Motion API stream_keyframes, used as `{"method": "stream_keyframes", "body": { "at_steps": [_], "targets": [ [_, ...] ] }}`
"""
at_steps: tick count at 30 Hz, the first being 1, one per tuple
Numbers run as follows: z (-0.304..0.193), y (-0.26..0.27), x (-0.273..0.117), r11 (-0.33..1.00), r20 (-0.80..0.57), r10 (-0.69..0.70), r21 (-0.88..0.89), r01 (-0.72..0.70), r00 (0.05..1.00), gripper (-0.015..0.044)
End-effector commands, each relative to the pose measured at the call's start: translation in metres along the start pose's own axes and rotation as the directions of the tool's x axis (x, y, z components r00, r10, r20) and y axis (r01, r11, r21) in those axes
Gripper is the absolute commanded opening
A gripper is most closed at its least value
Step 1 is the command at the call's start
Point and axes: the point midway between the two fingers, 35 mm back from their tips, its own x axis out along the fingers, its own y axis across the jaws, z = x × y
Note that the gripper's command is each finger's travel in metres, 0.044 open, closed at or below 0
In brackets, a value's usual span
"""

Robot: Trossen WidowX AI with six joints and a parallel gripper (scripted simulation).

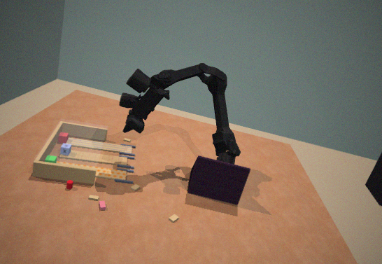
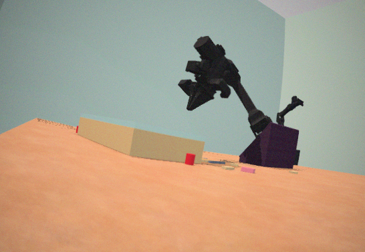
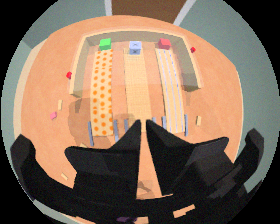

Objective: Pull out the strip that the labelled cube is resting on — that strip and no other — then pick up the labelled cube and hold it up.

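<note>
Above the strip ends at the tray's open side, our black parallel-jaw gripper (image 1: pixel 131 129) hangs with fingers together on nothing (likely narrowed to hook a strip end). Our pale-blue labelled cube (image 1: pixel 66 149) sits on the plain tan middle strip (image 1: pixel 94 157) inside the beige open-fronted tray (image 1: pixel 63 171).
</note>
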Motion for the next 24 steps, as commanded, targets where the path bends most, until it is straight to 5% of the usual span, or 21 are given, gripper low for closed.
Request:
{"method": "stream_keyframes", "body": {
  "at_steps": [1, 6, 24],
  "targets": [
    [-0.006, -0.006, 0.034, 0.998, -0.246, 0.029, -0.039, -0.039, 0.969, 0.0000],
    [-0.015, -0.017, 0.055, 0.995, -0.435, 0.043, -0.060, -0.076, 0.900, 0.0000],
    [-0.021, -0.014, 0.068, 0.995, -0.441, 0.044, -0.060, -0.078, 0.896, 0.0000]
  ]
}}
